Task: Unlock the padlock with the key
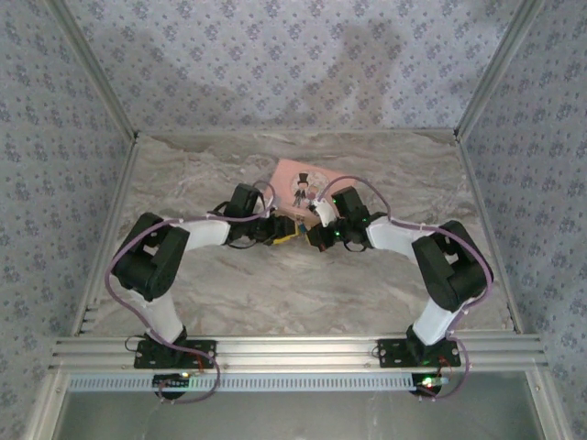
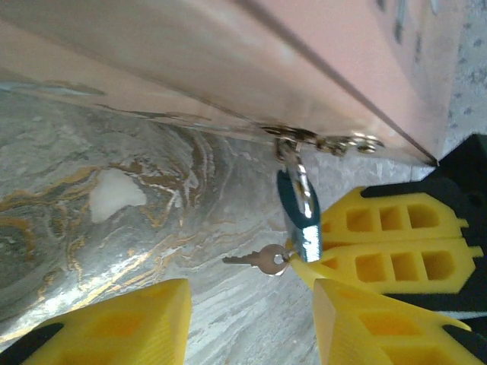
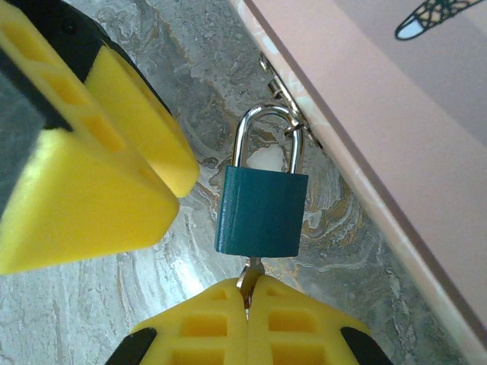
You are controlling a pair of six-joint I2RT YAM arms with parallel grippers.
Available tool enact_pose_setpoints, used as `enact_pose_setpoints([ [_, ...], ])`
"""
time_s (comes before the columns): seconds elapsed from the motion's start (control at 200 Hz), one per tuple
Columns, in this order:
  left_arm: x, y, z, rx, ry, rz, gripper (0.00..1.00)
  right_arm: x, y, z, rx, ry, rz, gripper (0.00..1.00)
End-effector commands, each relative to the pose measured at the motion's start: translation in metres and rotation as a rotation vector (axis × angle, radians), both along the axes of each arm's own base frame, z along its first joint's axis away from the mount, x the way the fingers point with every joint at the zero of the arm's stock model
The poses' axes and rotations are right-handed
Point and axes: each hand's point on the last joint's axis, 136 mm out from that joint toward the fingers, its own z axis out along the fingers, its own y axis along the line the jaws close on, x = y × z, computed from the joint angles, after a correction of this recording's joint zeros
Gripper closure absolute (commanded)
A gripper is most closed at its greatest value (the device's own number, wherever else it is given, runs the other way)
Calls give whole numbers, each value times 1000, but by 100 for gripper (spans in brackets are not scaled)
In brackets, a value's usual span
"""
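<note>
The right gripper [image 3: 247, 298], reaching in low, pinches the key [image 3: 249, 275], which sits in the bottom of the padlock [image 3: 261, 213] just past its fingertips. The padlock hangs from the pink tin [image 3: 396, 152]. The left gripper [image 2: 251, 319] faces it with its jaws apart and empty, the padlock just ahead.

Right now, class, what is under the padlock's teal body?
A sliver of the key pokes from the bottom of the padlock, going into the closed right fingers. The fingers cover the key's head, and the lock body hides its blade.
</note>
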Motion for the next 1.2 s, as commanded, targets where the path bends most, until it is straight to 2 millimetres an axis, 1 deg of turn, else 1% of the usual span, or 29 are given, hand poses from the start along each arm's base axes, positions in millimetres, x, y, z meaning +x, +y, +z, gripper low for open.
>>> enact_pose_setpoints([
  [0.0, 5, -2, 8, -51, -3, 48, 54, -17, -5, -26, -72, 83, 0, 100],
  [0.125, 13, -2, 21, -116, -53, 106, 53, -16, -2, -25, -81, 66, -3, 100],
  [0.2, 18, -1, 28, -141, -82, 134, 50, -15, -3, -25, -84, 61, -7, 100],
  [0.245, 19, 0, 29, -140, -89, 149, 47, -15, -3, -25, -90, 55, -11, 100],
  [0.34, 19, -4, 25, -113, -83, 138, 46, -14, -2, -22, -87, 41, -10, 100],
  [0.575, 25, -26, 15, -108, -82, 123, 46, -13, 1, -19, -87, 24, -13, 100],
  [0.65, 27, -30, 10, -106, -69, 127, 48, -14, 2, -20, -88, 22, -10, 100],
  [0.715, 29, -32, 5, -101, -62, 131, 52, -15, 3, -18, -84, 19, -8, 100],
  [0.779, 30, -34, 1, -101, -51, 129, 62, -15, 5, -16, -79, 12, -4, 100],
  [0.874, 31, -36, -4, -105, -36, 127, 73, -16, 4, -16, -83, 10, -2, 100],
  [1.029, 28, -34, -11, -97, -17, 124, 86, -15, 4, -14, -81, 4, -2, 100],
  [1.079, 27, -34, -13, -97, -11, 121, 92, -16, 4, -14, -79, 3, -1, 100],
  [1.194, 25, -34, -18, -95, 2, 117, 99, -16, 5, -11, -70, 0, 2, 100],
])
